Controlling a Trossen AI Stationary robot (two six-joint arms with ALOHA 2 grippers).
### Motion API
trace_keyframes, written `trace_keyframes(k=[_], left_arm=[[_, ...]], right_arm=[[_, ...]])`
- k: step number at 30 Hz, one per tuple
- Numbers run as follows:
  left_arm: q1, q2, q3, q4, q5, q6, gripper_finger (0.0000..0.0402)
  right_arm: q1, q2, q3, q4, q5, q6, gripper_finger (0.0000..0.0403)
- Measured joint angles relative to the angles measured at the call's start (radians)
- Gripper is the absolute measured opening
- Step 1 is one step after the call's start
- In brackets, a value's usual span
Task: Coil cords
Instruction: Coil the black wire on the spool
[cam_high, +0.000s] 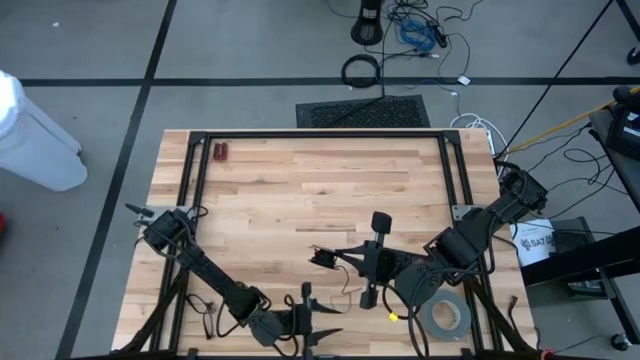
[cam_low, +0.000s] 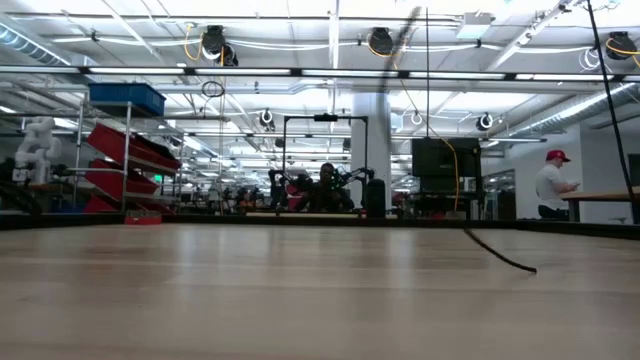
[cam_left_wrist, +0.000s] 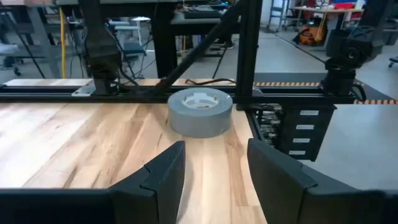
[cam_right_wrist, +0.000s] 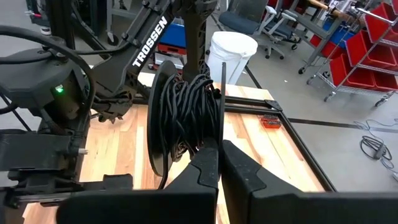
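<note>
The cord (cam_right_wrist: 186, 118), thin, black and wound into a small round bundle, stands on edge right at the tips of my right gripper (cam_right_wrist: 219, 163), over the front middle of the table (cam_high: 300, 190). My right fingers are pressed together at the bundle's lower edge, apparently pinching the thin rim of the spool it is wound on. From above, loose wiry strands trail off the bundle toward the table's front. In the low view one thin strand (cam_low: 500, 258) shows just over the wood, and I cannot tell if it rests there.

I judge the cord light and limp. The turns are springy enough to slip apart if I hold only a few of them. It is not fragile, but it snags easily. A surer hold would cross the whole thickness of the winding, not a single strand. The free tail is best taken near where it leaves the bundle.

My left gripper (cam_high: 305, 320) hangs low by the front edge, its fingers part open and holding nothing. It faces the grey tape roll (cam_left_wrist: 200, 112), which lies flat near the table's front right corner.
</note>
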Motion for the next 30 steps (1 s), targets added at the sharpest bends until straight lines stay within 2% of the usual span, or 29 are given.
trace_keyframes(k=[22,28,30], left_arm=[[0.075,0.0,0.0,-0.04,-0.015,-0.027,0.018],[0.024,-0.006,0.0,-0.022,0.014,-0.053,0.018],[-0.001,-0.006,0.0,-0.023,-0.005,-0.043,0.018]], right_arm=[[0.0,0.0,0.0,0.0,0.0,0.0,0.0],[0.0,0.0,0.0,0.0,0.0,0.0,0.0],[0.0,0.0,0.0,0.0,0.0,-0.004,0.0]])
